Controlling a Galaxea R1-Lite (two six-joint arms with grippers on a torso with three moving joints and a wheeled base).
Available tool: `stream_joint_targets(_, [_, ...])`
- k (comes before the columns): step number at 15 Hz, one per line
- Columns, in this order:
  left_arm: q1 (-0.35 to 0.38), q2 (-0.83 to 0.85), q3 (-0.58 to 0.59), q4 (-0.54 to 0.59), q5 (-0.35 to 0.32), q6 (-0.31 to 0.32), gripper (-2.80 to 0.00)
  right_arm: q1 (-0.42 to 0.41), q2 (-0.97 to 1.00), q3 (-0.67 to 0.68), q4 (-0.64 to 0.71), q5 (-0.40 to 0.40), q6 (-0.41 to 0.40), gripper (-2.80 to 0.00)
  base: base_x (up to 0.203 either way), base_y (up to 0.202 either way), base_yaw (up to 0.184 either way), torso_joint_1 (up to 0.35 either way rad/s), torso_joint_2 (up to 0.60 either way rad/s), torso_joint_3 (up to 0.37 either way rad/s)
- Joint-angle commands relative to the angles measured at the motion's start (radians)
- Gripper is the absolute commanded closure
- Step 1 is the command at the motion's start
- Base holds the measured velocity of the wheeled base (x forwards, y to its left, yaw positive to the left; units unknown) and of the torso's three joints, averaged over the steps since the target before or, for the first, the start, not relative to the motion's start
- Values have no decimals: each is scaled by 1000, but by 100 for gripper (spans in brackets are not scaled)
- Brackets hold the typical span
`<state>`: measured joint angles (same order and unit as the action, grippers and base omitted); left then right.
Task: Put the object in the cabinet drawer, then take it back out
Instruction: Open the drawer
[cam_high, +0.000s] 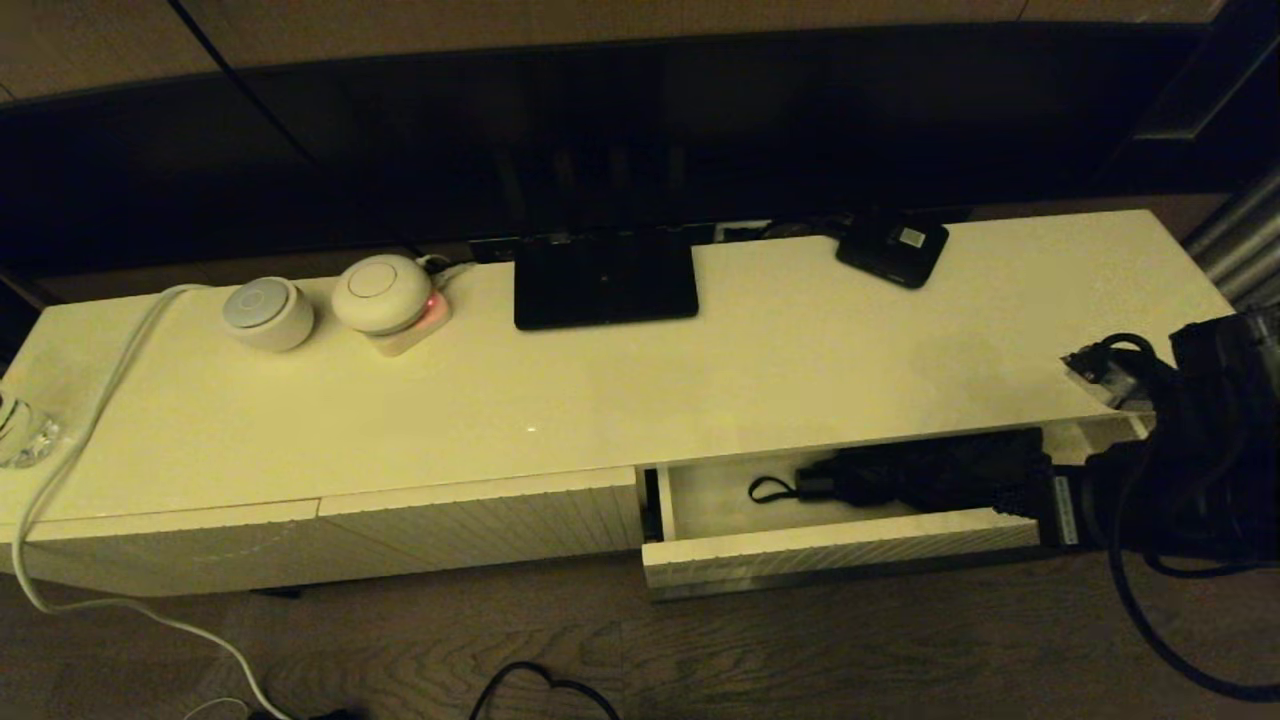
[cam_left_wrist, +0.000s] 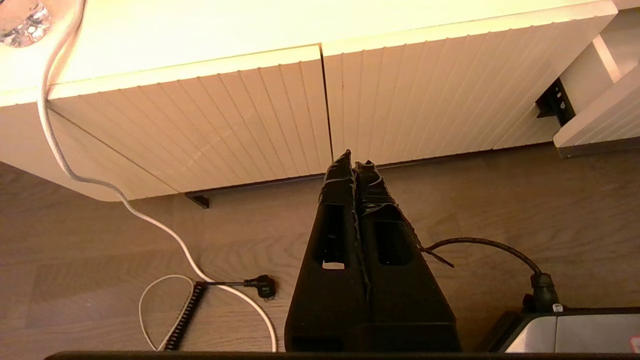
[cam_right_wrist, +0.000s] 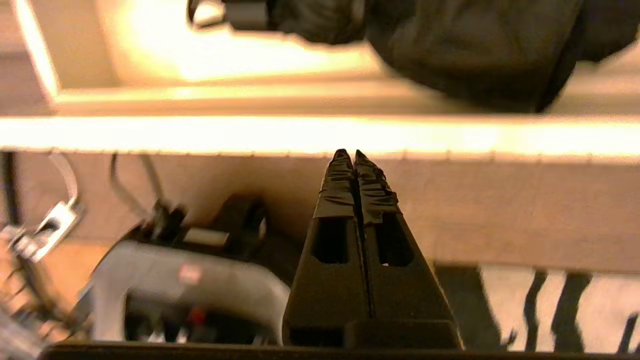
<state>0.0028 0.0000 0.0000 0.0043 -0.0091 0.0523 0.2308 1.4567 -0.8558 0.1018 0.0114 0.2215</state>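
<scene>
Cabinet drawer (cam_high: 840, 545) is pulled partly open at the right end of the low cream cabinet (cam_high: 600, 400), around 4 o'clock in the head view. Black folding umbrella (cam_high: 930, 470) lies inside it lengthwise, handle and wrist loop (cam_high: 765, 489) pointing to 9 o'clock, bunched fabric toward the right end.

Right gripper (cam_right_wrist: 355, 155) is clenched with nothing between its fingers, tips pressed together just outside the drawer's front edge; the umbrella (cam_right_wrist: 475, 45) sits beyond that edge, not touched. In the head view the right arm is at 3 o'clock, by the drawer's right end.

Left gripper (cam_left_wrist: 354, 159) is also clenched empty, low over the wood floor (cam_left_wrist: 500, 210), facing the shut ribbed front panels (cam_left_wrist: 250, 115).

On the cabinet top: flat black stand base (cam_high: 605, 280) at 12 o'clock, small black box (cam_high: 892, 248) at 1 o'clock.
</scene>
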Motion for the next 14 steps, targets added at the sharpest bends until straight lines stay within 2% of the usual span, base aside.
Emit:
stream_joint_targets(1, [0, 0, 3, 0, 0, 0, 0, 31, 69, 37, -79, -52, -2, 0, 0, 0, 0, 0, 0, 0])
stream_joint_targets(5, [0, 0, 3, 0, 0, 0, 0, 54, 106, 41, -144, -126, -7, 0, 0, 0, 0, 0, 0, 0])
stream_joint_targets(9, [0, 0, 3, 0, 0, 0, 0, 54, 119, 84, -244, -139, -19, 0, 0, 0, 0, 0, 0, 0])
stream_joint_targets(11, [0, 0, 3, 0, 0, 0, 0, 54, 124, 113, -336, -142, -63, 0, 0, 0, 0, 0, 0, 0])
stream_joint_targets(14, [0, 0, 3, 0, 0, 0, 0, 51, 129, 140, -382, -156, -97, 0, 0, 0, 0, 0, 0, 0])
